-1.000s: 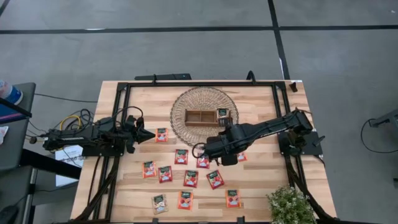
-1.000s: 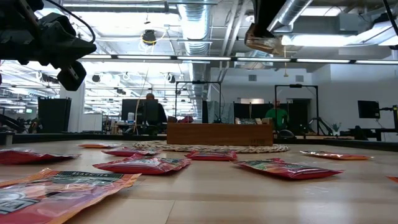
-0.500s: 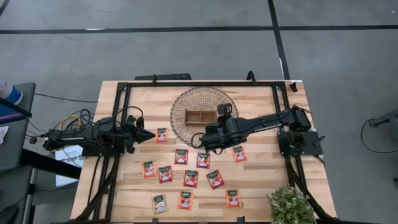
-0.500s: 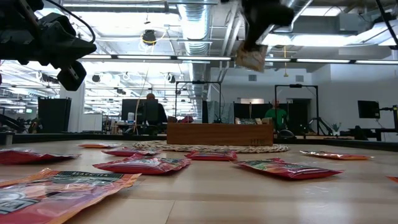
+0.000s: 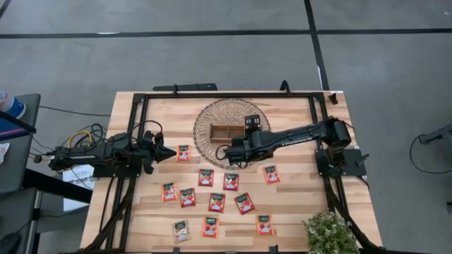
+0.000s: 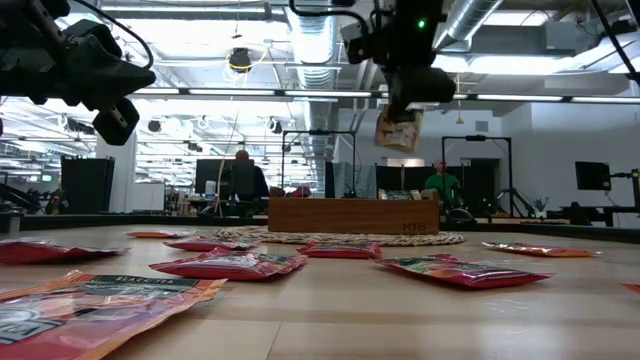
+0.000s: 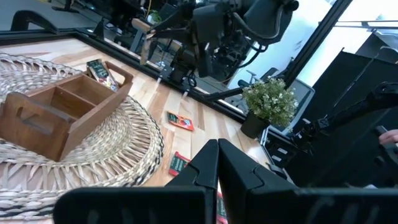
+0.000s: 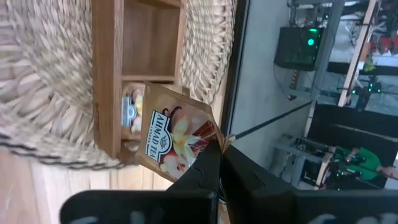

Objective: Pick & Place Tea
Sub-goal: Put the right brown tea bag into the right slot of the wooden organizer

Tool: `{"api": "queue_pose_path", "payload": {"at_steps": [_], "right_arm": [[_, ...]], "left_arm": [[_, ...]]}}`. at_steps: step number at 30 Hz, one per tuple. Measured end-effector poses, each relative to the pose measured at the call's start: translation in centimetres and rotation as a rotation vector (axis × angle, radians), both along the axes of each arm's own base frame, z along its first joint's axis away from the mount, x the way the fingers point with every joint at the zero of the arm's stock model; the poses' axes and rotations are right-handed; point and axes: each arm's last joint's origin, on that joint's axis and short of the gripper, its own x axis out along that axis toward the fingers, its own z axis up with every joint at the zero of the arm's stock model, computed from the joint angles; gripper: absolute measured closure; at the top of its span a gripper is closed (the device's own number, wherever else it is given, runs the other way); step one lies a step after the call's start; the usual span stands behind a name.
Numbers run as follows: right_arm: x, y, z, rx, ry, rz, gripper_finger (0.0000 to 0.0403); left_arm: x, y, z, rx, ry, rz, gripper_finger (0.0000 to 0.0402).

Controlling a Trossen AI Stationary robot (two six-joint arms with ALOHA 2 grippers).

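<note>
My right gripper (image 5: 224, 152) hangs above the woven mat (image 5: 212, 113), at the right end of the brown wooden tray (image 5: 227, 139), and is shut on a pale beige tea sachet (image 8: 174, 140). That sachet also shows in the low view (image 6: 398, 131), high over the tray (image 6: 350, 215). One dark-labelled sachet (image 5: 252, 126) stands in the tray's right compartment. Several red-orange sachets (image 5: 205, 177) lie flat on the table. My left gripper (image 5: 171, 153) waits shut at the table's left, level, touching nothing. My right gripper pinches the beige sachet at one corner (image 8: 213, 138) between its two fingers. The fingers (image 6: 405, 100) slant down from the table's right side. The sachet hangs tilted below them, lifted clear of the tray and the mat.
A round woven mat bears the tray at the table's far middle. A potted plant (image 5: 328, 233) stands at the near right corner. A black frame (image 5: 212, 94) runs around the tabletop. People (image 6: 240, 175) show far off in the room behind.
My right gripper has gone down and toward the table's far edge, from over the loose sachets to the tray's right end, tipping further downward. The beige sachet has stayed pinched and come lower with it. My left arm has kept still.
</note>
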Motion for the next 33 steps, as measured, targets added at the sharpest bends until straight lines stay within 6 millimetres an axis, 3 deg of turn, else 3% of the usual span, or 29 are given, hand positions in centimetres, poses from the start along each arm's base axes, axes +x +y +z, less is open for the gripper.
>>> {"api": "queue_pose_path", "payload": {"at_steps": [6, 13, 25, 33], "right_arm": [[-0.1, -1.9, -2.5, 0.009, 0.066, 0.004, 0.0403], [-0.3, -3.9, -4.0, 0.060, 0.086, -0.023, 0.0403], [0.1, -5.5, -4.4, 0.085, 0.059, -0.030, 0.0403], [-0.6, -5.9, -6.3, 0.094, 0.117, -0.016, 0.0403]], "left_arm": [[0.0, 0.0, 0.0, 0.000, 0.000, 0.000, 0.0402], [0.0, 0.0, 0.0, 0.000, 0.000, 0.001, 0.0402], [0.0, 0.0, 0.0, -0.001, 0.000, 0.002, 0.0402], [0.0, 0.0, 0.0, -0.001, 0.001, 0.003, 0.0402]]}}
